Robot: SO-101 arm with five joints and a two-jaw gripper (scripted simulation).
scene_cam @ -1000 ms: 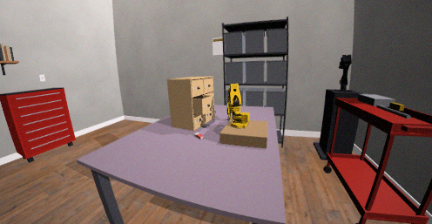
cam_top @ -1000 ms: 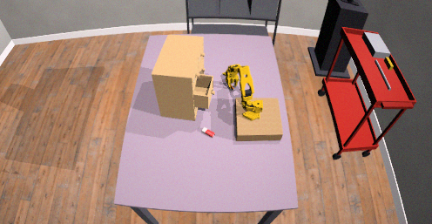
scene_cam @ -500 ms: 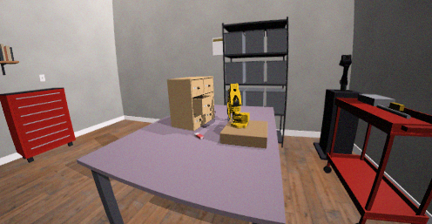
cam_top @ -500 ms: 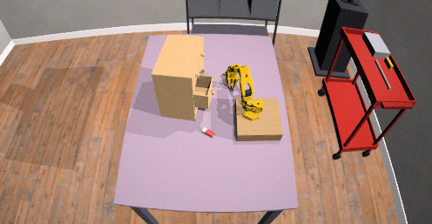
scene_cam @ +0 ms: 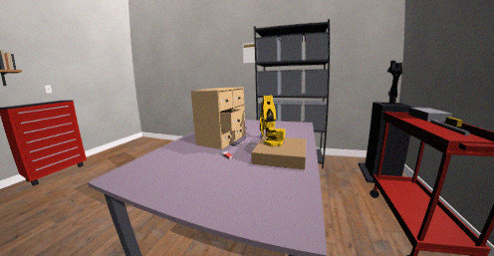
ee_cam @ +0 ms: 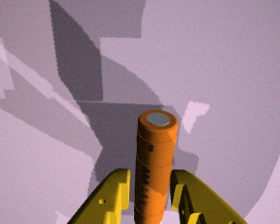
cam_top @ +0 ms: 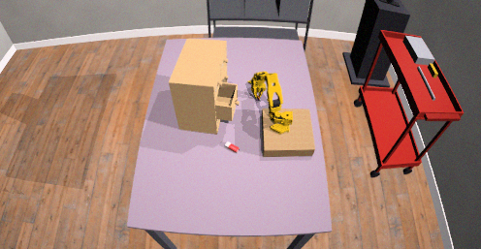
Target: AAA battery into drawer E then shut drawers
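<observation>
The AAA battery (ee_cam: 153,165), orange with a grey end cap, appears to stand on end in the wrist view. My gripper (ee_cam: 150,182) (cam_top: 257,97) has a finger on each side of it. The right finger is close against or touching it; a thin gap shows at the left finger, so the jaws are narrowly open. The wooden chest (cam_top: 196,104) (scene_cam: 205,119) stands upright, left of the arm. One drawer (cam_top: 224,112) (scene_cam: 238,119) is pulled out; its inside looks empty. The drawer letters are not readable. The battery is too small to make out in the top and exterior views.
A small red and white object (cam_top: 233,147) (scene_cam: 227,154) lies on the table (cam_top: 228,196) (scene_cam: 214,191), in front of the chest. The arm's base sits on a brown block (cam_top: 296,142) (scene_cam: 279,159) at the right. The open drawer juts toward the arm.
</observation>
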